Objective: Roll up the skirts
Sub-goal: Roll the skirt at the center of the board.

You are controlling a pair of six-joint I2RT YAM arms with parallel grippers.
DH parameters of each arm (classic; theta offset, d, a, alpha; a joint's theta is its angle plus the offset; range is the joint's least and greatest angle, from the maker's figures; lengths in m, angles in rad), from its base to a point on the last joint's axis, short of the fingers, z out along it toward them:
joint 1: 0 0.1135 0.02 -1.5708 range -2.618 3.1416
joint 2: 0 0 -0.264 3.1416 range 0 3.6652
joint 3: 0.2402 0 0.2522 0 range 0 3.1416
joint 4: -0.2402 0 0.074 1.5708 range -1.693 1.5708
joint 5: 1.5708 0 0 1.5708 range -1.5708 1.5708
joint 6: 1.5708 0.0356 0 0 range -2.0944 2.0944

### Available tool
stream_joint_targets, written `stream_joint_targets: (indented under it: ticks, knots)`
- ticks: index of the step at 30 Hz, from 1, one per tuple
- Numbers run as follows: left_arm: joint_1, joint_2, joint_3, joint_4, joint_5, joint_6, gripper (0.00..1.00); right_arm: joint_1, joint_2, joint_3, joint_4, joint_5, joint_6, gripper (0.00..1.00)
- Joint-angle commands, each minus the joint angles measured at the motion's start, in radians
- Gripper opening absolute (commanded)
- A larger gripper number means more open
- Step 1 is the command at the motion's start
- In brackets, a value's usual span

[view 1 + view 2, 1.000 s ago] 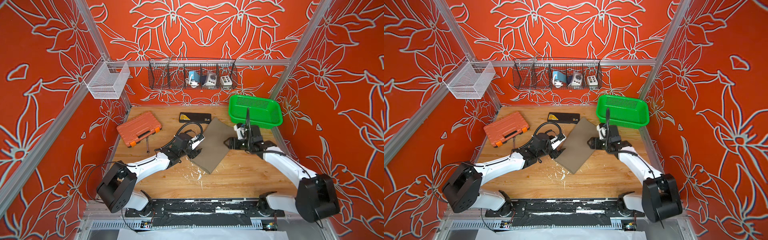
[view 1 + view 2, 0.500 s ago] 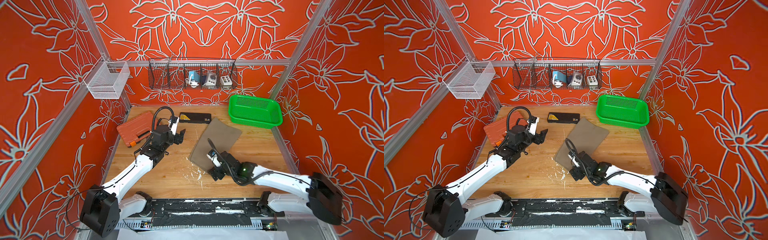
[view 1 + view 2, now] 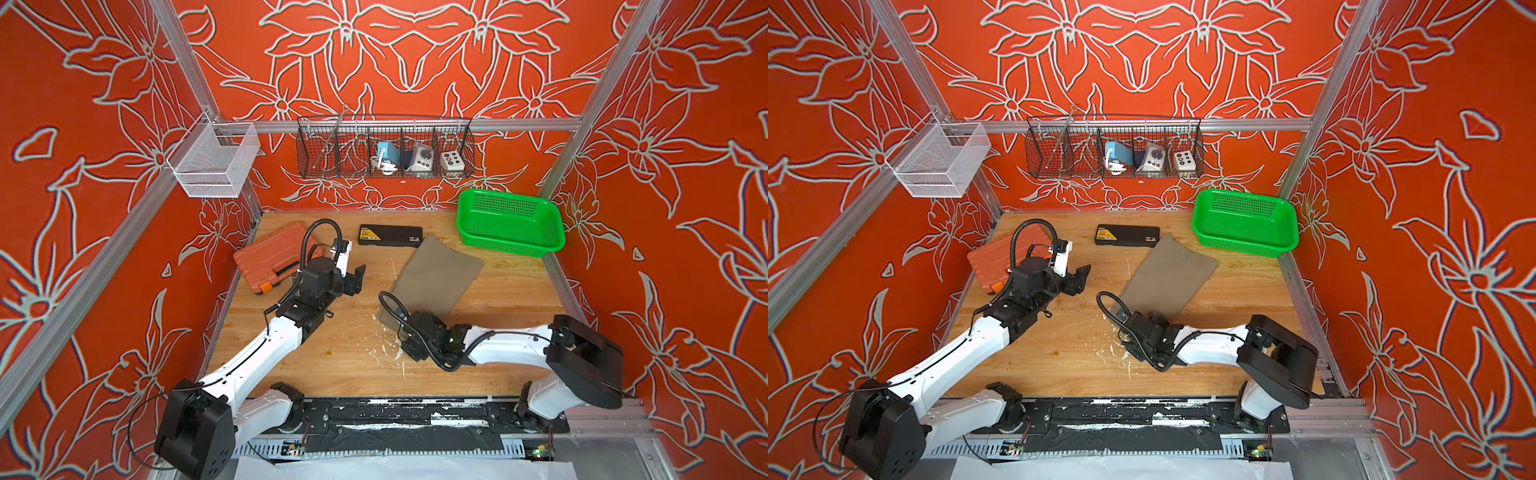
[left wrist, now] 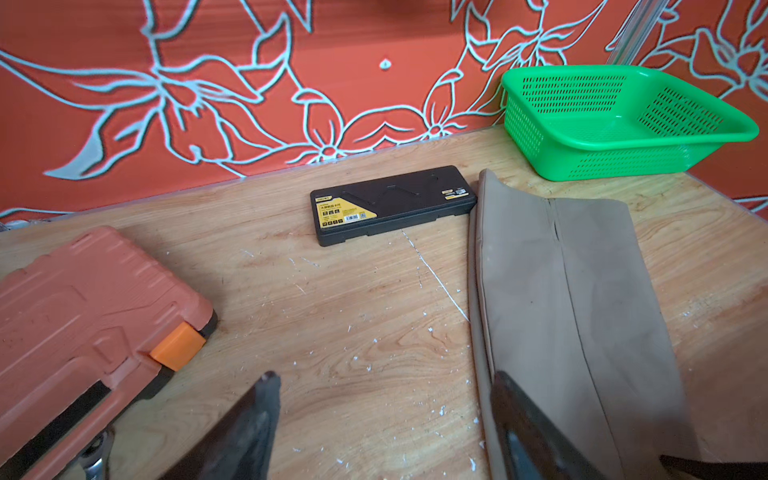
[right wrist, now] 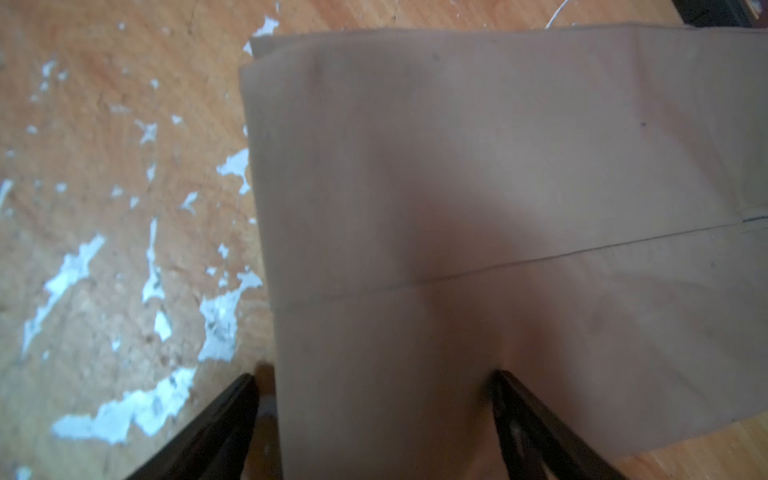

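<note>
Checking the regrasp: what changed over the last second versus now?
The left claw left the skirt's side edge and pulled back toward the orange case; it is open. The right claw left the edge by the green basket and swung round to the skirt's near end, where it is open over it. The skirt is still flat and unrolled in the same spot. The orange case, black case and basket are unmoved.

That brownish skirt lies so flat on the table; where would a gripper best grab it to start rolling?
Probably the short near end of the skirt, coming in low from the robot's side. It lies flat and stretches away diagonally, so only an edge offers something to pinch, and a roll can run from there. The right gripper stands open over that end.
</note>
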Motion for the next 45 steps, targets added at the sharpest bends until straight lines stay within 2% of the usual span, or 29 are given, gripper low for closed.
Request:
stream_joint_targets:
  ticks: [1, 3, 9, 11, 13, 14, 16, 19, 22, 26, 28, 35, 40, 45]
  knots:
    - [0.005, -0.005, 0.010, 0.017, -0.016, -0.002, 0.77, 0.007, 0.070, 0.016, -0.067, 0.061, 0.011, 0.83]
    - [0.005, -0.009, 0.008, 0.018, -0.024, 0.002, 0.77, 0.007, 0.086, 0.022, -0.073, 0.054, 0.025, 0.76]
    - [0.006, -0.019, -0.001, 0.018, -0.025, 0.013, 0.77, 0.000, 0.149, 0.064, -0.123, 0.097, 0.048, 0.45]
    - [0.005, -0.033, -0.014, 0.034, -0.023, 0.032, 0.77, -0.010, 0.149, 0.095, -0.163, 0.055, 0.058, 0.20]
    - [0.005, -0.065, -0.051, 0.080, -0.006, 0.058, 0.77, -0.011, 0.120, 0.109, -0.177, 0.000, 0.052, 0.07]
    - [0.005, -0.088, -0.077, 0.114, 0.007, 0.076, 0.77, -0.013, 0.095, 0.112, -0.185, -0.030, 0.044, 0.05]
    - [0.000, -0.146, -0.129, 0.177, 0.046, 0.117, 0.77, -0.035, 0.043, 0.112, -0.196, -0.109, 0.016, 0.04]
    - [-0.047, -0.192, -0.184, 0.241, 0.125, 0.213, 0.78, -0.133, -0.034, 0.094, -0.209, -0.328, -0.003, 0.04]
    - [-0.145, -0.212, -0.225, 0.247, 0.214, 0.369, 0.78, -0.233, -0.077, 0.066, -0.199, -0.543, -0.007, 0.04]
    - [-0.296, -0.229, -0.307, 0.234, 0.351, 0.604, 0.79, -0.300, -0.045, 0.057, -0.197, -0.711, -0.003, 0.05]
    - [-0.354, -0.218, -0.320, 0.216, 0.325, 0.676, 0.79, -0.325, 0.000, 0.072, -0.208, -0.764, 0.012, 0.05]
    - [-0.420, -0.146, -0.268, 0.147, 0.270, 0.836, 0.78, -0.441, 0.051, 0.064, -0.128, -0.897, 0.118, 0.05]
    - [-0.464, -0.051, -0.265, 0.167, 0.233, 0.897, 0.77, -0.504, 0.036, 0.130, -0.169, -0.942, 0.142, 0.05]
    - [-0.478, 0.041, -0.284, 0.274, 0.186, 0.929, 0.76, -0.571, 0.164, 0.220, -0.231, -1.035, 0.128, 0.05]
